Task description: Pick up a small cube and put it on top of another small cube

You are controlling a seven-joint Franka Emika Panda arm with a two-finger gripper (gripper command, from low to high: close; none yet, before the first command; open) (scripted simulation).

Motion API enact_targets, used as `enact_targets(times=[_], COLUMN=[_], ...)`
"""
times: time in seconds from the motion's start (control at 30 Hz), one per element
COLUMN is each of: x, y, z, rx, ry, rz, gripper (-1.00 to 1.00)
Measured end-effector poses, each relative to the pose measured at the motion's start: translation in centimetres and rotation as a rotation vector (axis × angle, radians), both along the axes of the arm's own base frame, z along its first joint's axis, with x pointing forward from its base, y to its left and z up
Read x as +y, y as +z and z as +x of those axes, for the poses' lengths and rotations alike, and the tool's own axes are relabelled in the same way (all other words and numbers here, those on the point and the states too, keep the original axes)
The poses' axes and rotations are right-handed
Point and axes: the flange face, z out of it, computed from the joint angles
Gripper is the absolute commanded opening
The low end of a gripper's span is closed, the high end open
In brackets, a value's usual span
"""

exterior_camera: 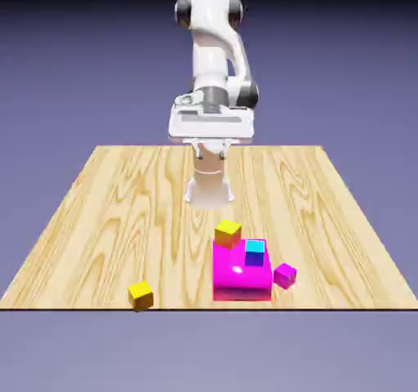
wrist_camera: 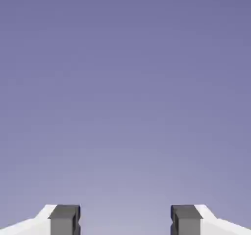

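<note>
Arm: the white arm (exterior_camera: pixel 214 64) stood upright near the middle of the table (exterior_camera: pixel 106 211), folded at the top, with the hand hanging level and well above the wood.
Gripper: the gripper (wrist_camera: pixel 125 220) was wide open and held nothing; in the hand view only plain blue-violet backdrop showed between the two grey fingertips (wrist_camera: pixel 64 219).
Small cube: one yellow-and-orange small cube (exterior_camera: pixel 228 233) sat at the far left corner of the magenta block (exterior_camera: pixel 241 278), resting on top of it.
Second small cube: its twin (exterior_camera: pixel 140 295) lay alone near the table's near edge, well apart toward the exterior view's left.
Others: a blue-and-cyan cube (exterior_camera: pixel 255 252) rested on the magenta block; a small magenta cube (exterior_camera: pixel 284 275) sat just beside the block's right side.
</note>
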Motion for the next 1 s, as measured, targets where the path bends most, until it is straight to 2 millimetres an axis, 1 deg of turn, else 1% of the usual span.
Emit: enact_targets(times=[0.1, 0.23, 0.47, 0.63, 0.77, 0.9, 1.0], x=[-1.6, -3.7, -7.6, -10.3, -12.5, -14.6, -16.1], y=[-2.2, -5.8, -12.7, -17.4, -20.7, -23.4, -24.9], z=[2.4, 5.2, 9.0, 10.9, 12.0, 13.0, 13.8], rx=[0.100, 0.229, 0.438, 0.567, 0.657, 0.733, 0.783], ry=[0.029, 0.072, 0.156, 0.229, 0.291, 0.359, 0.416], rz=[0.000, -0.006, -0.031, -0.064, -0.101, -0.149, -0.193], gripper=[0.00, 0.00, 0.00, 0.00, 0.00, 0.00, 0.00])
